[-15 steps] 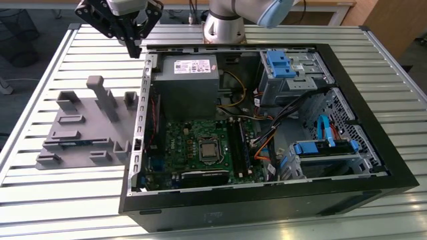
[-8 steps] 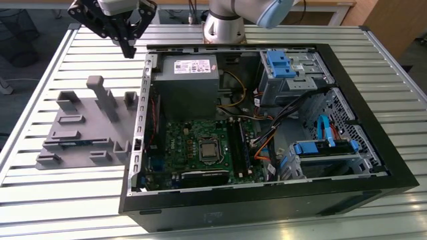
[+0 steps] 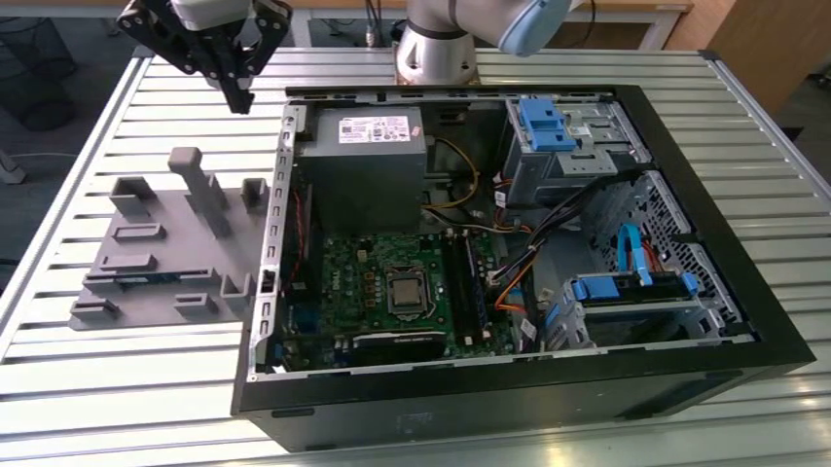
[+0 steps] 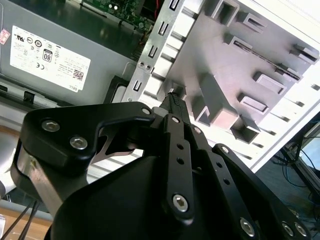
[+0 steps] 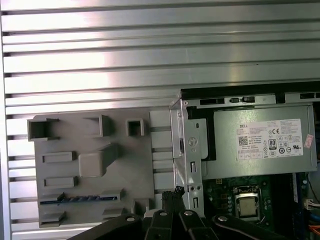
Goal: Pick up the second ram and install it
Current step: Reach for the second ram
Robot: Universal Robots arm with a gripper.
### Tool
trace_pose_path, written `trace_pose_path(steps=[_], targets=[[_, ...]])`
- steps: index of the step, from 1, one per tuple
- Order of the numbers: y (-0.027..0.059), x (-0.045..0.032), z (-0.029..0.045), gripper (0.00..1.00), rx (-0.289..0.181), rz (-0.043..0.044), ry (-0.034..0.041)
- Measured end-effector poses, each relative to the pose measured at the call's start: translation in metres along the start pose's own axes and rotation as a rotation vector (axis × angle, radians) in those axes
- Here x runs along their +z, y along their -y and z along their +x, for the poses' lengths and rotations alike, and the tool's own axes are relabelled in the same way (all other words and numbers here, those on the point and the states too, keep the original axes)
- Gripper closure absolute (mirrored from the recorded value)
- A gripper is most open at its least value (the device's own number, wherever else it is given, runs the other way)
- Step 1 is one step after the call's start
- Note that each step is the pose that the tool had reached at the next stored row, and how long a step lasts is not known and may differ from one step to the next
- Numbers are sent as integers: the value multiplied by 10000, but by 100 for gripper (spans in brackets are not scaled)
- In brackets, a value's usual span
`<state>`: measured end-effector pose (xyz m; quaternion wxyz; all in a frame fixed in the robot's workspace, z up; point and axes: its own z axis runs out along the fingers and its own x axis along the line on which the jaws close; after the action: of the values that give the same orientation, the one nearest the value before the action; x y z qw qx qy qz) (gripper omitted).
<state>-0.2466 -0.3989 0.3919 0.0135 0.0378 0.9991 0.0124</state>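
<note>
The second ram (image 3: 147, 277) is a thin dark green strip standing on edge in a slot of the grey fixture (image 3: 169, 209), at the exterior view's left. It shows as a dark line in both wrist views (image 5: 80, 199) (image 4: 270, 59). My gripper (image 3: 240, 100) hangs high over the table beyond the fixture's far end, beside the case's rear corner, well apart from the ram. Its black fingertips (image 4: 173, 98) meet at a point with nothing between them, also seen in the first wrist view (image 5: 173, 192). The motherboard (image 3: 389, 292) lies in the open case, with long black memory slots (image 3: 470, 282).
The open computer case (image 3: 702, 321) takes up the table's middle and the exterior view's right. Inside are a grey power supply (image 3: 368, 165), blue drive brackets (image 3: 543, 125) and loose cables (image 3: 571, 224). The fixture carries upright grey posts (image 3: 208, 195). The tabletop is ribbed aluminium (image 3: 104, 389).
</note>
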Motion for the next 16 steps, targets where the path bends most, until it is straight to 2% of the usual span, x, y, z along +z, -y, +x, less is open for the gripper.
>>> trace_pose_path(steps=[16], targets=[[14, -5, 186, 89, 0, 0, 0]])
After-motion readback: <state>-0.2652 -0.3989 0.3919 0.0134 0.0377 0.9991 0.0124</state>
